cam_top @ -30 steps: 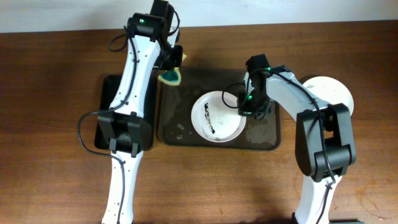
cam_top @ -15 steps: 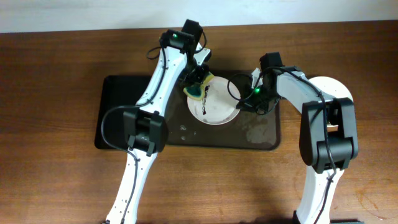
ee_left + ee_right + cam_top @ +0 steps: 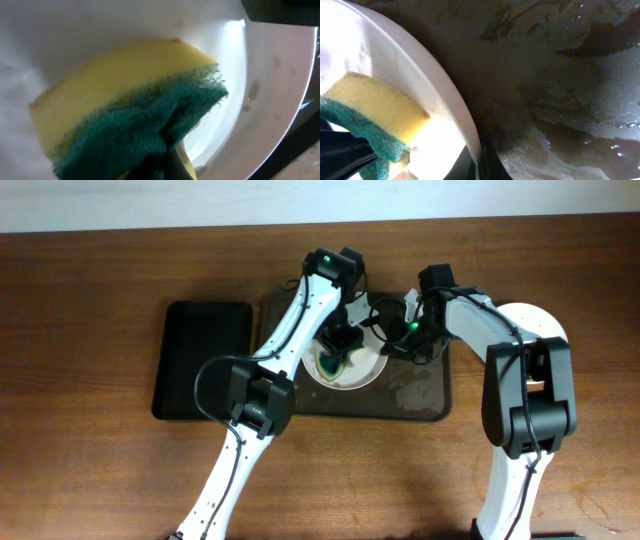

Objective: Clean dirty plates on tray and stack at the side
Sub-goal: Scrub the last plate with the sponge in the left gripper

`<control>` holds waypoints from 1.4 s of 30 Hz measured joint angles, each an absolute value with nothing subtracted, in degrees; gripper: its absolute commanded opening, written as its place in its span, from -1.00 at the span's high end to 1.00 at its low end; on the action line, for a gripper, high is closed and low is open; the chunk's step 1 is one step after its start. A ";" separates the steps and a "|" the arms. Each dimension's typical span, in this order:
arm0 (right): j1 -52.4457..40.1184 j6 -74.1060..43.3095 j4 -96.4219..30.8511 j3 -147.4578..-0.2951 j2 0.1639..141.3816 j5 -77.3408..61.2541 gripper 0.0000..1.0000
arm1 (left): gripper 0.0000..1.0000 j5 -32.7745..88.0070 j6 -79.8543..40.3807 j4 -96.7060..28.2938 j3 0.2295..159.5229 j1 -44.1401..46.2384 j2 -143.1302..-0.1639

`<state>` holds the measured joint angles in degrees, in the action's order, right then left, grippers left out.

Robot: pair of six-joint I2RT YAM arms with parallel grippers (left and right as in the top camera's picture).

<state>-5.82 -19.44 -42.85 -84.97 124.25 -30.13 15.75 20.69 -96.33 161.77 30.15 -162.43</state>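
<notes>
On the brown tray (image 3: 420, 395), toward its middle and back, lies a white plate (image 3: 365, 372), and both arms meet over it. The left gripper (image 3: 335, 352) points down into the plate and is clamped on a sponge (image 3: 328, 366), yellow with a green scouring face. In the left wrist view the sponge (image 3: 125, 115) is pressed against the plate's inner surface (image 3: 270, 75), green side toward the camera and bunched where it is pinched. The part of the plate that shows there is white, with a few wet drops on the rim. The right gripper (image 3: 392, 345) reaches in from the right and is closed on the plate's right edge. In the right wrist view the white rim (image 3: 440, 95) runs down between its dark fingers (image 3: 495, 167), one on each side of the rim, and the sponge (image 3: 375, 115) shows inside the plate beyond it. Whether the plate lies flat or is tipped up I cannot tell. The tray floor (image 3: 560, 75) beside the plate is wet and streaked. On the table (image 3: 80, 300), just off the tray's right end and partly under the right arm, sits another white plate (image 3: 545, 330); I cannot tell whether more than one lies there. A smaller black tray (image 3: 203, 360) lies on the table to the left of the brown one.
</notes>
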 measured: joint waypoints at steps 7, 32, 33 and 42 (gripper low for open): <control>-5.82 -22.39 -41.36 -85.19 124.44 -30.11 0.92 | 1.00 17.78 -22.31 -81.25 161.47 22.55 -162.54; -6.04 -22.52 -41.25 -85.60 124.79 -30.39 0.92 | 1.00 14.09 -16.88 -85.67 163.02 25.26 -163.24; -6.13 -22.72 -40.93 -85.60 124.79 -30.39 0.92 | 1.00 11.05 -19.64 -84.49 163.11 25.78 -163.06; -6.15 -22.96 -40.91 -85.60 124.81 -30.39 0.92 | 1.00 -11.46 -27.94 -84.84 171.11 27.99 -165.03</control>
<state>-6.15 -22.96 -40.91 -85.60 124.81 -30.39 -11.46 -27.94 -84.84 171.11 27.99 -165.03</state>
